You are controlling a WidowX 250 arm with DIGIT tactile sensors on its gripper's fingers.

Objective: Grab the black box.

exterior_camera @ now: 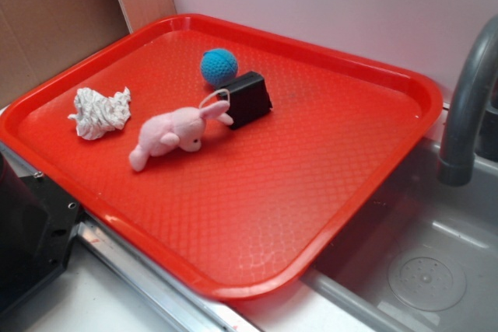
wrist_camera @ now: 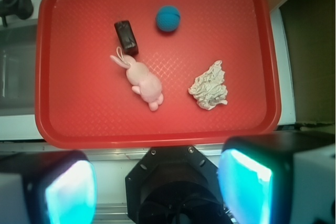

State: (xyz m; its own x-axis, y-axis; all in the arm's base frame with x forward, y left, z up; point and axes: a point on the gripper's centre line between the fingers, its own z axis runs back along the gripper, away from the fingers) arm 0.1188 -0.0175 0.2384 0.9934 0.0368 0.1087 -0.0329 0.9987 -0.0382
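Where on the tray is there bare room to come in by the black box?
Bare: the tray stretch between the black box and the sink-side rim. Crowded: pink bunny touches the box, teal ball sits close behind; crumpled paper lies apart.

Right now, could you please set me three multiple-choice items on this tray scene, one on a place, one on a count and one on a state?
1. Where does the black box lie on the red tray?
A. Alone in a corner
B. Between the teal ball and the pink plush bunny
C. Under the crumpled white paper

2. How many loose things lie on the tray?
A. Two
B. Four
C. Six

3. How does the gripper stand?
A. Open, above the tray, holding nothing
B. Shut on the box
C. Pressing on the ball

Answers:
1 B: the ball sits close on one side of the box, the bunny's ears touch the other.
2 B: box, ball, bunny and paper.
3 A: in the wrist view both fingers stand wide apart at the near edge, nothing between them.
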